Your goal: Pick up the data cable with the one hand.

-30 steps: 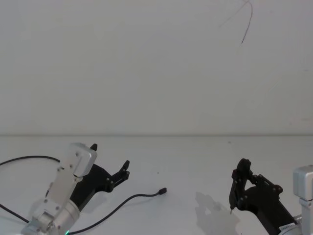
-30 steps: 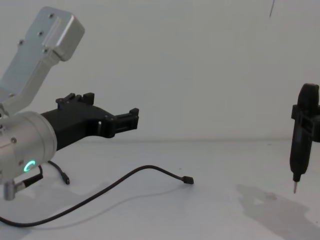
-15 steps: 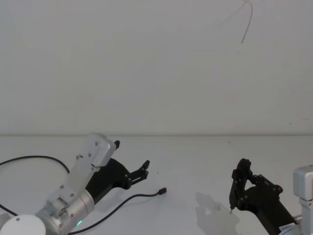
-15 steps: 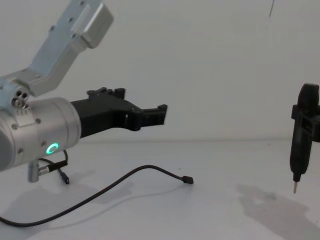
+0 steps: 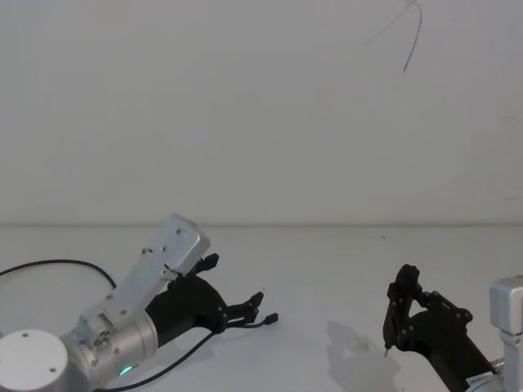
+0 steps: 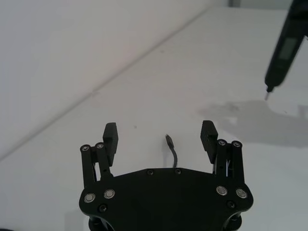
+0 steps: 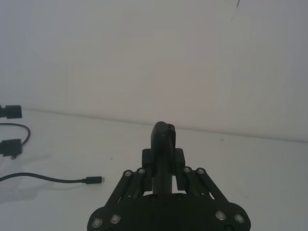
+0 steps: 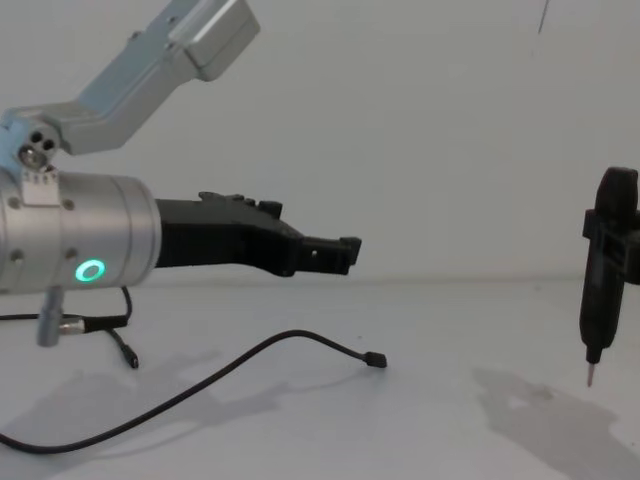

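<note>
Hovering over data cable (image 6: 170, 143): L hand (image 6: 160, 130)

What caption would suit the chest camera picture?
Open left gripper hovers over the data cable; right gripper holds a pen-shaped tool aside.

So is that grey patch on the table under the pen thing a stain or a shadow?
A shadow. Chest view: it lies on the table below the pen clamped in the right tool. Left wrist view: same soft patch beyond the open left tool.
</note>
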